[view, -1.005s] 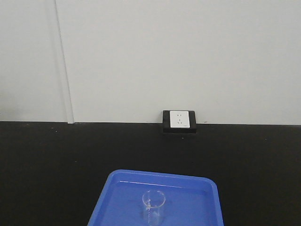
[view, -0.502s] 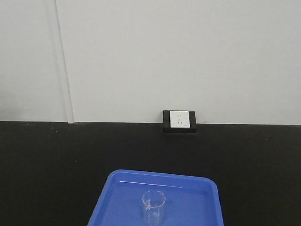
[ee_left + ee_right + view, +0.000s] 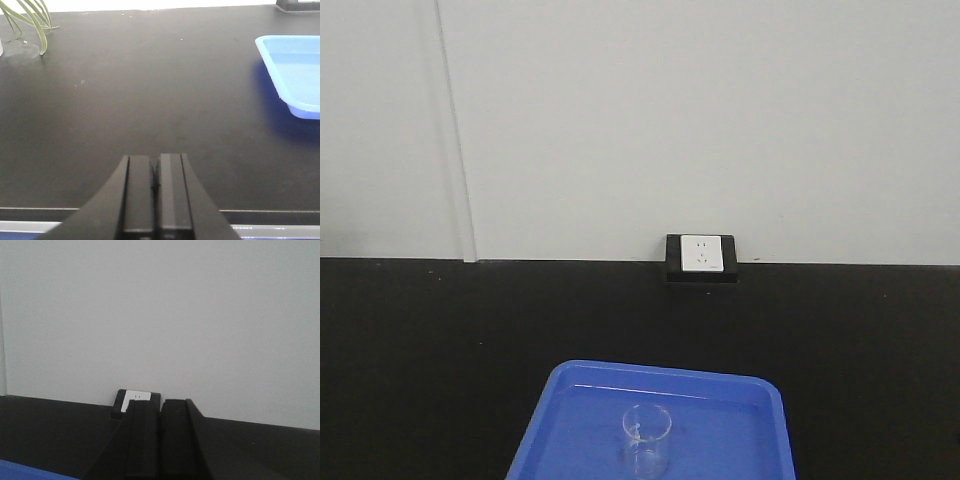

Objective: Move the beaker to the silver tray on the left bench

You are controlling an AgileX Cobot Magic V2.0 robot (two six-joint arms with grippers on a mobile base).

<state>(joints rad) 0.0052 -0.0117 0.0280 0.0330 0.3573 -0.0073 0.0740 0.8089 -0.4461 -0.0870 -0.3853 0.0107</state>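
The beaker, small clear glass with faint white marks, stands upright in a blue plastic tray at the bottom of the front view. The silver tray is out of view. My left gripper is shut and empty, low over the black bench top, with the blue tray's corner off to its right. My right gripper is shut and empty, pointing at the wall; a sliver of the blue tray shows at its lower left. Neither gripper shows in the front view.
A white socket in a black box sits at the back of the bench against the grey wall; it also shows in the right wrist view. Green plant leaves hang at the far left. The bench's front edge runs below the left gripper.
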